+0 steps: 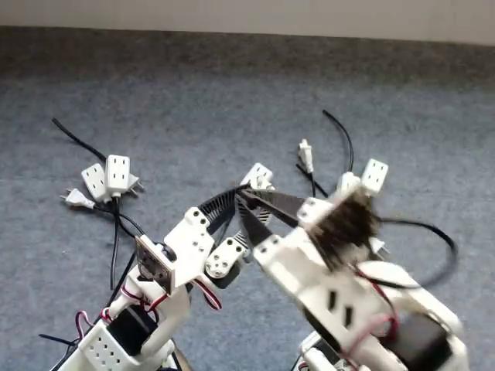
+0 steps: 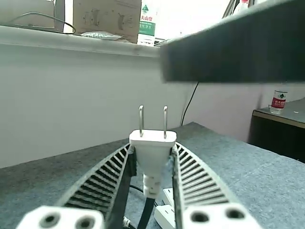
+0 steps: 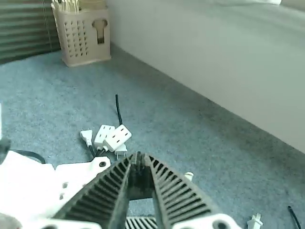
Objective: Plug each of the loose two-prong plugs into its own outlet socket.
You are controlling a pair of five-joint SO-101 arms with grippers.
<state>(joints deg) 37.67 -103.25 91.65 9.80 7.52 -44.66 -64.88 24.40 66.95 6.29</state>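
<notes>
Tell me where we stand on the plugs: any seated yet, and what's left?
Done: no plug looks clearly seated yet. In hand: the left gripper is shut on one plug, prongs free, held off the table. Left: a loose plug lies beside the pair of sockets, and a second plug lies near another pair of sockets. All the loose plugs need plugging in.

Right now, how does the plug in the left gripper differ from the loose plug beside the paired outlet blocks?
The held plug is clamped in the left gripper, off the carpet; the loose plug lies free on the carpet. The held plug's prongs point away from the gripper; the loose plug lies flat beside the outlet blocks. Both are white with black cords.
</notes>
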